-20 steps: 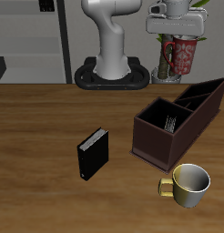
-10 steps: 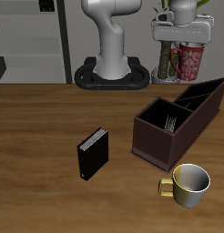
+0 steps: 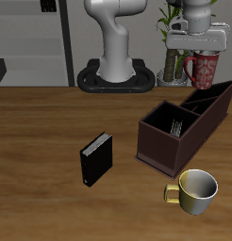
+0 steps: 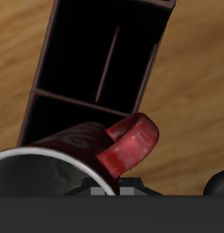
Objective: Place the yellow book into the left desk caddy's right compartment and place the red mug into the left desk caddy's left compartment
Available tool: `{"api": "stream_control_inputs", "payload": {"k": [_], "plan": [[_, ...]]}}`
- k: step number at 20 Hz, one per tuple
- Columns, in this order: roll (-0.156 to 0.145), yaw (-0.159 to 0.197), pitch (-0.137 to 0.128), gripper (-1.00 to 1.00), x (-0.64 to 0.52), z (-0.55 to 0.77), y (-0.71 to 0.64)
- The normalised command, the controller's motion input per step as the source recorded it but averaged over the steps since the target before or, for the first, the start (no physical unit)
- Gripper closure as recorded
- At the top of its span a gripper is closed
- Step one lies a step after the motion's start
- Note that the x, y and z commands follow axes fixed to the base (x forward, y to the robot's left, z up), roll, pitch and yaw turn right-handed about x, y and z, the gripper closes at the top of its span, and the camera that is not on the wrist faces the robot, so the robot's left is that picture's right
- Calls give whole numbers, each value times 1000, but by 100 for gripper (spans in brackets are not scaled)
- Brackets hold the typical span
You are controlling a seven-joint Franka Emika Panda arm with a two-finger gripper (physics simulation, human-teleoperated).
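Gripper (image 3: 205, 42) hung high over the table's back part, pointing down and pinching the red mug (image 3: 203, 69) by its rim, so the mug dangled upright in the air above the left desk caddy's far end. From the wrist view the red mug (image 4: 73, 155) filled the foreground — its dark inside and red loop handle plain to see — with the left desk caddy (image 4: 96, 68) open beneath it, dividers showing.

Going from the table's front edge backward: a pale yellow-cream mug (image 3: 193, 191) stood nearest, just in front of the caddy's near end. Behind it lay the left desk caddy (image 3: 181, 128), running diagonally away toward the back. Its right compartment (image 3: 165, 125) at the near end held something thin and pale — too small to say surely that it was the yellow book. The left compartment (image 3: 210, 98) at the sloped end sat below the hanging mug. A black upright book (image 3: 96, 159) stood on the bare wood, well apart from the caddy. Farther back rose the robot's base (image 3: 116, 77), and beside it a green plant (image 3: 173, 42) partly hidden behind the gripper.
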Motion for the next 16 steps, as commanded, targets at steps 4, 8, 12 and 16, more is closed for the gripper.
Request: {"api": "stream_control_inputs", "payload": {"k": [4, 8, 12, 16], "plan": [[16, -1, 24, 100, 7, -120, 153], [-41, -3, 24, 100, 71, -77, 35], [-15, 1, 26, 100, 14, -104, 50], [8, 1, 12, 100, 40, -105, 64]]}}
